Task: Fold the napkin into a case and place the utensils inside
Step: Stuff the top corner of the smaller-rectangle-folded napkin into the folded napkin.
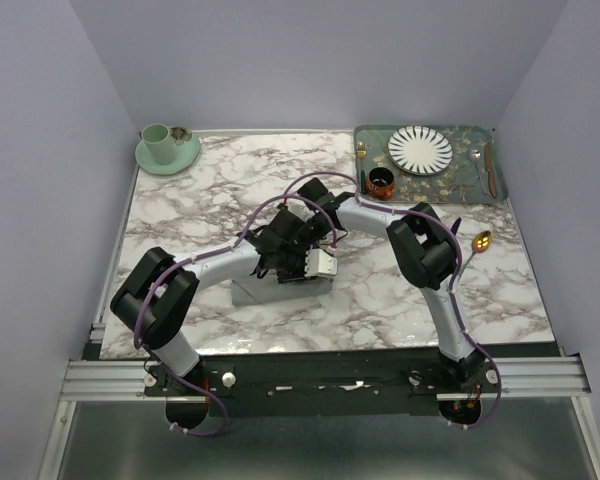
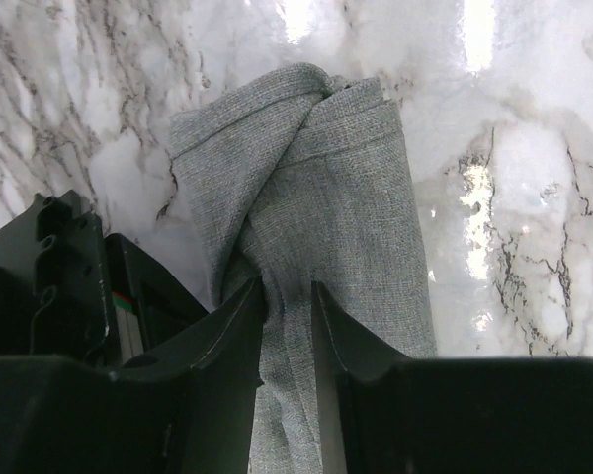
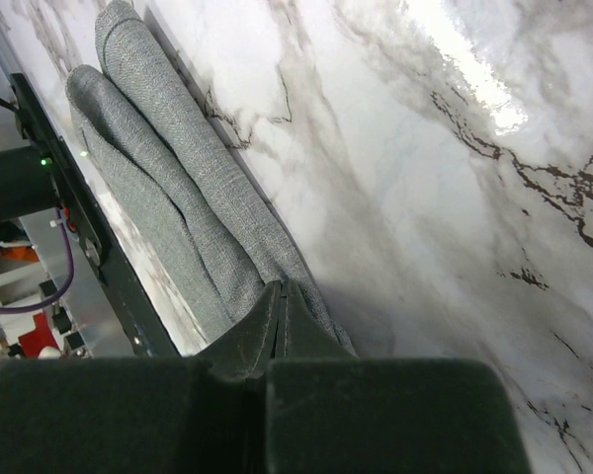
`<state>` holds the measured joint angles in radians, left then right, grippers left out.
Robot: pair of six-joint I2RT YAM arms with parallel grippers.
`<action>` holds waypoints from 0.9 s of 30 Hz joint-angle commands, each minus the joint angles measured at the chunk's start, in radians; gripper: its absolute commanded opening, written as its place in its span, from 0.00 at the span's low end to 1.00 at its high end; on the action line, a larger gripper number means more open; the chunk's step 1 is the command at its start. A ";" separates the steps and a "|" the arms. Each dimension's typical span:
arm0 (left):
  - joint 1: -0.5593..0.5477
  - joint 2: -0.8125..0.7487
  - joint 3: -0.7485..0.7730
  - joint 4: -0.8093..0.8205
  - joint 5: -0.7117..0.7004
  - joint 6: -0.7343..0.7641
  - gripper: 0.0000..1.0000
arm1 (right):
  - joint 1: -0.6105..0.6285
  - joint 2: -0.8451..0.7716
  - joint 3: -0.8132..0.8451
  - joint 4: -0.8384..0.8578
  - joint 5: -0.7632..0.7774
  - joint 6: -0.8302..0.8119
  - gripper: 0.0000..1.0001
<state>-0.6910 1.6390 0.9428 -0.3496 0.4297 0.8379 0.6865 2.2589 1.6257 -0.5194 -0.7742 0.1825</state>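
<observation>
left tool (image 2: pixel 285 292): jaws parted | right tool (image 3: pixel 280 292): jaws closed | tools close together

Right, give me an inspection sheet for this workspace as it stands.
Surface: marble table, glossy, with glare.
Job's things: napkin gathered into a long narrow strip mid-table; gold-bowled spoon on the marble beside the right arm, not in the cloth.
Clutter: green cup on saucer at the far left corner; green tray far right, holding striped plate, red pot and cutlery.
Grippers: left gripper jaws astride the napkin, narrow gap, grip unclear; right gripper jaws shut on the napkin's long side.
Cables: purple cables run along both arms.
Surroundings: plain walls on three sides; metal rail at the near edge.
</observation>
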 commanded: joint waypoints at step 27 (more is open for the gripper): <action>0.505 -0.300 -0.032 -0.187 0.374 -0.476 0.46 | -0.107 -0.297 -0.124 -0.156 0.111 -0.409 0.68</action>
<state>-0.2687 1.3411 0.9077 -0.4522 0.6598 0.5396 0.5636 2.0449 1.5742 -0.6426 -0.7132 -0.0227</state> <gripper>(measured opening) 0.455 0.647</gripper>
